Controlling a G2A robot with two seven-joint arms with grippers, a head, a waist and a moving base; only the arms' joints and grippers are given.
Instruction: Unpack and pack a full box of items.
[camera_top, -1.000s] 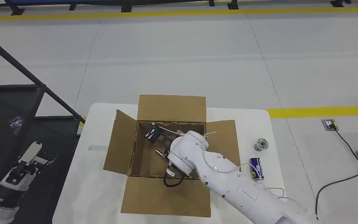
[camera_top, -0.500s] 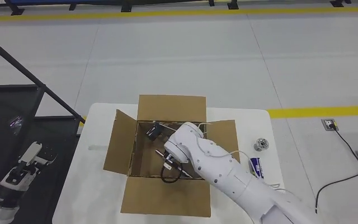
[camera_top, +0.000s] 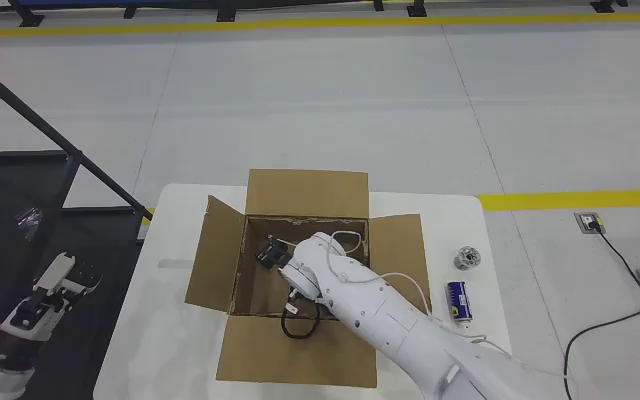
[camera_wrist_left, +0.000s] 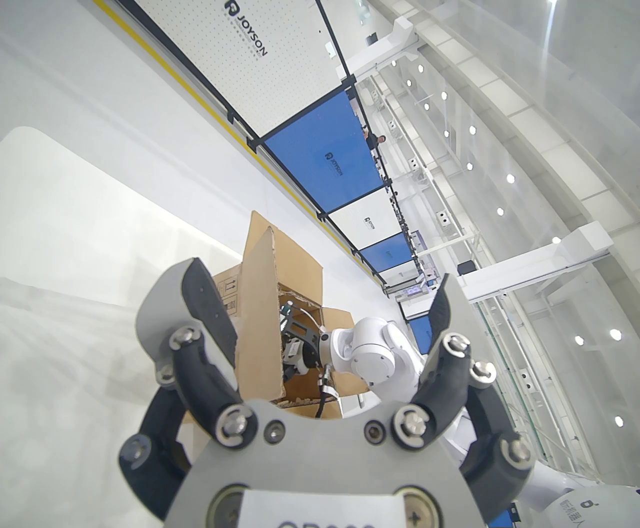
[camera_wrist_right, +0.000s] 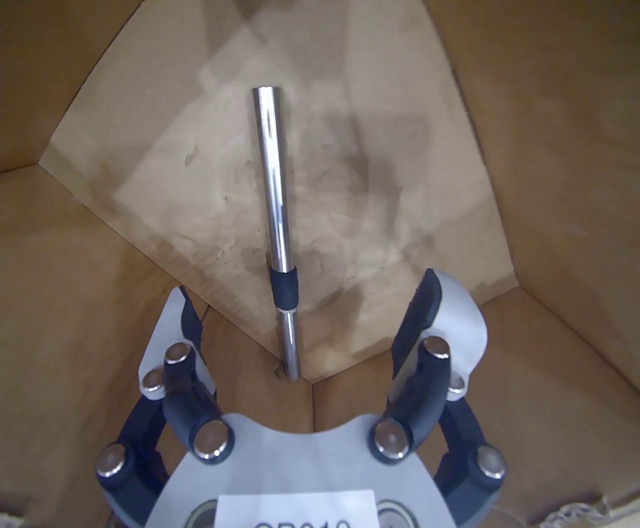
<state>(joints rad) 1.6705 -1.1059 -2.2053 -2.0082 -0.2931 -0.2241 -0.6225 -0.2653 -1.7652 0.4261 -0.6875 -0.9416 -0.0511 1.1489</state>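
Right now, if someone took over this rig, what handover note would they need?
Left end effector: open, empty, off to the side of the table, facing the cardboard box.
Right end effector: open, empty, down inside the box above the metal rod.
Things: the rod lies flat on the box floor, one end in a corner, ungripped. The blue can and small silver part sit on the table beside the box.
Done: those two look unpacked.
Left: grip the rod, lift it out, then presumably repack everything.
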